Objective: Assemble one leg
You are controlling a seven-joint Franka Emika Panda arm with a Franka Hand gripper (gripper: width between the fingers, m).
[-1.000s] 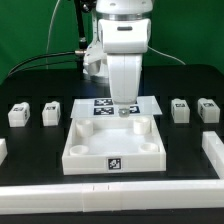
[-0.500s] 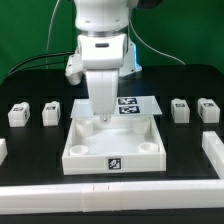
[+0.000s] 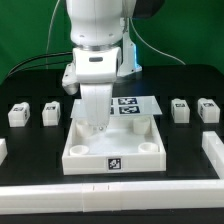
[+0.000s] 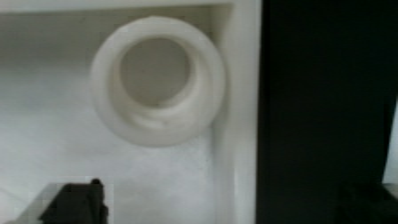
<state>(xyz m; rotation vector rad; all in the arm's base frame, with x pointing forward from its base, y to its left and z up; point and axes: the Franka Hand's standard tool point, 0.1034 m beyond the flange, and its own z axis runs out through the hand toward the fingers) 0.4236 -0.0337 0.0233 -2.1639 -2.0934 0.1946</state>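
Observation:
Four legs, small white blocks with tags, stand on the black table: two at the exterior view's left (image 3: 17, 114) (image 3: 50, 112) and two at the right (image 3: 180, 109) (image 3: 208, 109). My gripper (image 3: 94, 127) hangs low over the far left corner of the large white tray (image 3: 110, 158), empty and apart from every leg. In the wrist view the tray's round corner socket (image 4: 157, 80) stands large left of centre. One dark fingertip (image 4: 71, 205) shows far to the side of the gripper (image 4: 199, 212), so the jaws stand wide open. The other finger is lost against the black table.
The marker board (image 3: 133, 104) lies behind the tray, partly hidden by the arm. White rails run along the front (image 3: 110, 190) and the right side (image 3: 213, 150). The black table (image 4: 329, 100) shows beside the tray's rim in the wrist view.
The arm has moved toward the exterior view's left, from over the marker board and the tray's far edge to the tray's far left corner, and has come lower.

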